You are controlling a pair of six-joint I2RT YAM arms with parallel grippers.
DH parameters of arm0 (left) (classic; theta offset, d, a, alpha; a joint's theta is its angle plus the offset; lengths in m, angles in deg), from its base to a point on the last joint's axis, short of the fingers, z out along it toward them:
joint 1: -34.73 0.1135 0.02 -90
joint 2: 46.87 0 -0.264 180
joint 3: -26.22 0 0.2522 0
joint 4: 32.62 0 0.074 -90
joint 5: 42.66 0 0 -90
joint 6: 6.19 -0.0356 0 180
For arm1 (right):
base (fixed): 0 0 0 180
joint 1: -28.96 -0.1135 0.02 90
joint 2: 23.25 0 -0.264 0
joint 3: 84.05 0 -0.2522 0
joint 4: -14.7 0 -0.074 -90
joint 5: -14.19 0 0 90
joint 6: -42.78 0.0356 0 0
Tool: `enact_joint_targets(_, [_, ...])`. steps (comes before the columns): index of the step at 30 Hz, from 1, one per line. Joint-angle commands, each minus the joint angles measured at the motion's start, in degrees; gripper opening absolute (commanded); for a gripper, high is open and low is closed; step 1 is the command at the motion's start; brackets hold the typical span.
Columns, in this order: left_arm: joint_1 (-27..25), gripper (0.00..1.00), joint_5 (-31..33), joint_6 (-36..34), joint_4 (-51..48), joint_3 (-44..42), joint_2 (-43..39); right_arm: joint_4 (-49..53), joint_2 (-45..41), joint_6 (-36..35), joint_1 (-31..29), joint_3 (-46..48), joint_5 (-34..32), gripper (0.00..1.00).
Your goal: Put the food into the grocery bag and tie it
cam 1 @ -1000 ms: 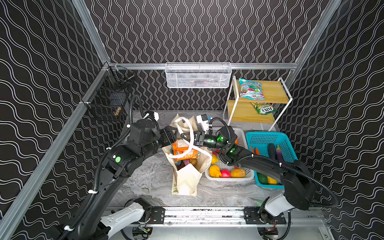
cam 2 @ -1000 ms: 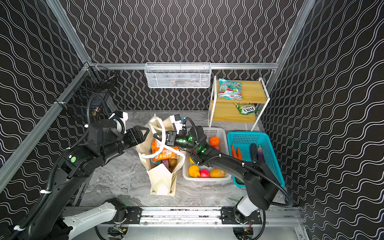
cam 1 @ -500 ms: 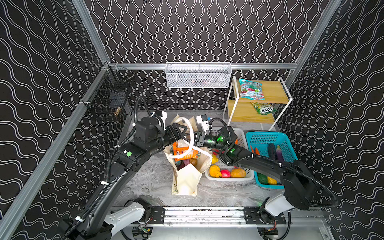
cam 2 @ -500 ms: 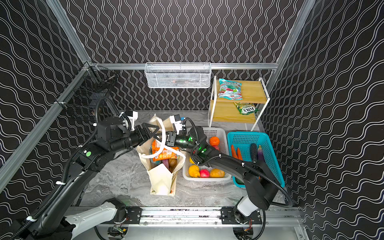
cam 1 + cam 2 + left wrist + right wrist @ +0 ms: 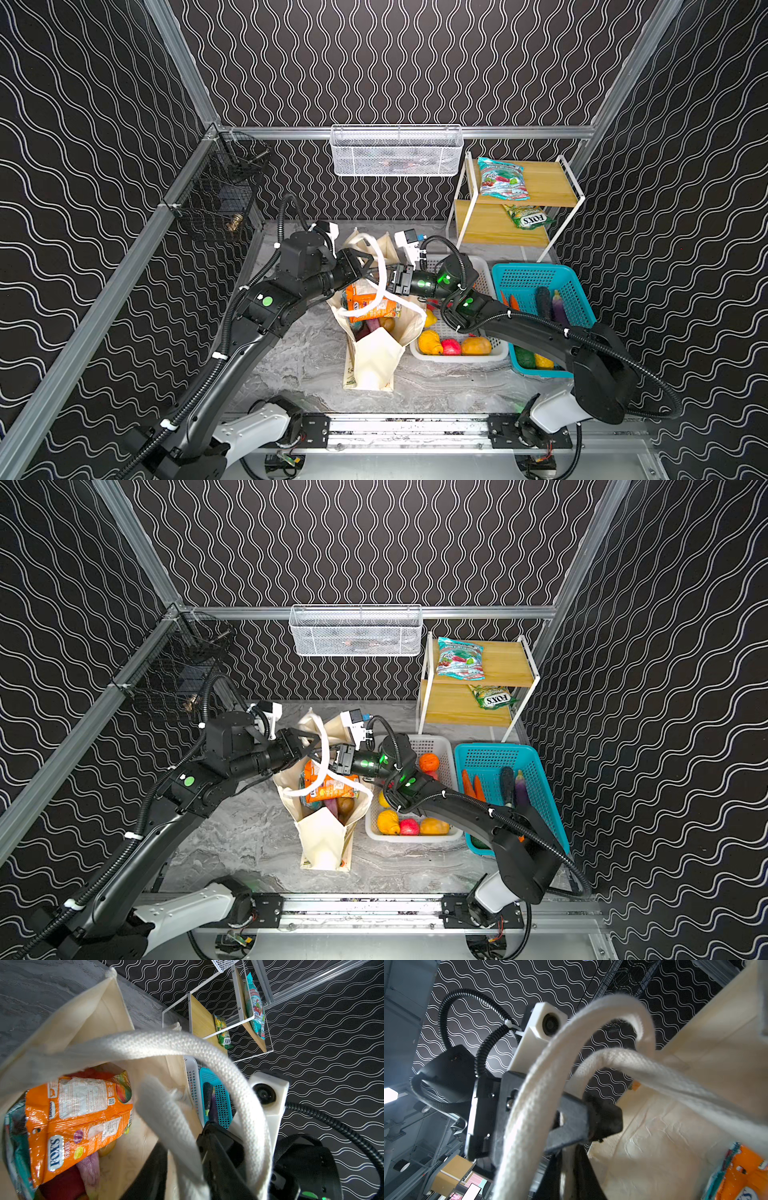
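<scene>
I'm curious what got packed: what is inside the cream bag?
On top lies an orange FOX'S packet; beside it peeks a teal packet; below, a pinkish fruit and something red. Deeper down is covered.

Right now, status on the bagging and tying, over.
Right gripper shut on a strap handle; left gripper astride one, grip unconfirmed. Canvas tote upright, FOX'S packet inside, untied. No obstruction seen.

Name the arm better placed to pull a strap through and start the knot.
Left, probably. The left gripper pokes through the looped handle held by the right gripper, and is closing on the second strap; drawing back should thread it.
</scene>
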Motion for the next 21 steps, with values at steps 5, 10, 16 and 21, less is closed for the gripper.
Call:
enact_joint_targets(5, [0.1, 0.12, 1.7, -0.4, 0.6, 0.9, 0.0, -0.2, -1.8, -1.5, 0.1, 0.4, 0.8, 0.3])
enact_joint_targets(10, [0.1, 0.0, 4.5, -3.4, -4.4, 4.5, 0.2, 5.0, -4.1, -4.7, 1.4, 0.6, -0.3, 0.43])
enact_joint_targets(16, [0.1, 0.0, 7.3, -7.3, -11.0, 9.4, 1.1, 14.6, -6.9, -10.7, 4.2, -0.3, -2.3, 0.43])
enact_joint_targets(21, [0.1, 0.0, 8.8, -11.0, -16.5, 14.3, 3.1, 22.9, -6.8, -16.3, 5.4, -3.9, -4.4, 0.38])
